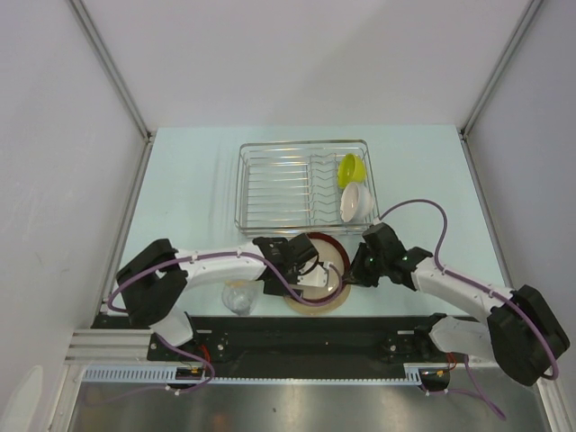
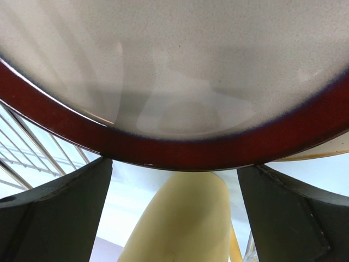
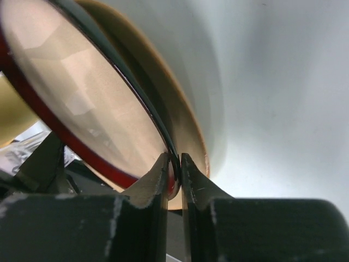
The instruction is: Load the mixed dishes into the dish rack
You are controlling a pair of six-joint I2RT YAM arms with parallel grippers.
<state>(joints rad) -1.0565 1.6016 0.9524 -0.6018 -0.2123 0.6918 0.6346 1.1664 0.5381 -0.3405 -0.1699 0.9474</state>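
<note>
At the far middle of the counter (image 1: 189, 180) sits the rack (image 1: 241, 193), its right end already holding the lime bowl (image 1: 350, 168) and the white bowl (image 1: 355, 202) on edge. Just this side of it, between the two arms, the plate (image 1: 315, 309) lies flat with the dish (image 1: 335, 252) on top. In the right wrist view the dish seems tipped a little off the plate at its right rim.

The rack lies straight beyond the dish, away from the arm bases, and free dividers stand left of the bowls. So I judge that the coming move is a lift and a carry forward, with the disc turned on edge to meet a slot.

The right fingers (image 3: 147, 191) are closed on the dish's right rim, one on each face. The left fingers (image 2: 54, 213) stand wide apart by its left rim, gripping nothing. The right arm has the hold and sits nearer the bowls.
</note>
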